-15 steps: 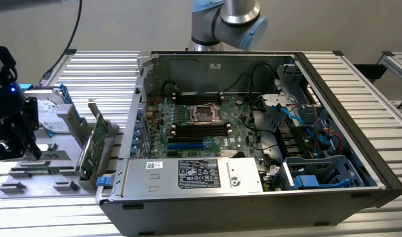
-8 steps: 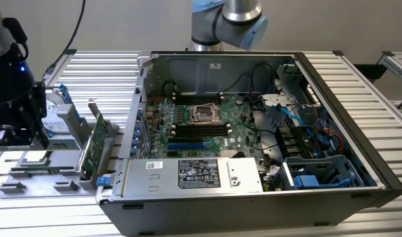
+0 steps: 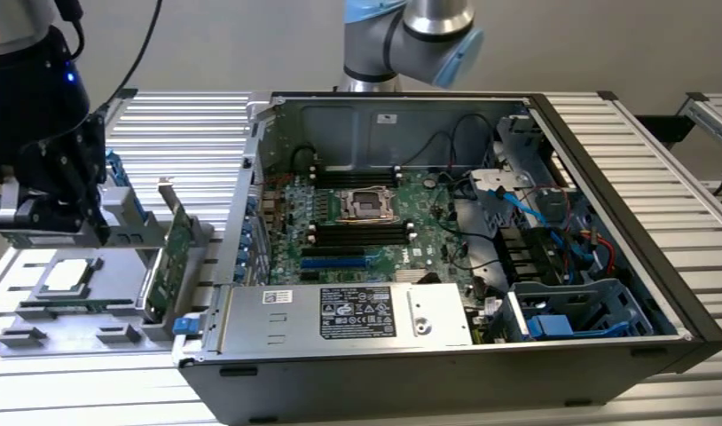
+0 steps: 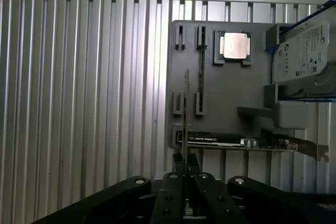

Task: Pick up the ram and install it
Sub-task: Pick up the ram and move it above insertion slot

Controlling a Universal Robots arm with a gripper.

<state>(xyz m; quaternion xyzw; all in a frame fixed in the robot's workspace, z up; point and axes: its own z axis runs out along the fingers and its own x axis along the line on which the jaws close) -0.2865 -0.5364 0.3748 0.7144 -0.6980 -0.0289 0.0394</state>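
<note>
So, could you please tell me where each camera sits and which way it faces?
Exterior view: off the arm, raised, looking down on the open computer case; the arm and gripper show.
Wrist view: on the wrist, looking down past the gripper, shut on the ram, at the grey tray.
Shared: gripper, tray, processor.

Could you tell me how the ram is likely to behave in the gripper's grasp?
Probably stiff: the ram stands straight, edge-on, from the gripper. Likely light, being so thin. Gripped near its middle, it may pivot if bumped.
</note>
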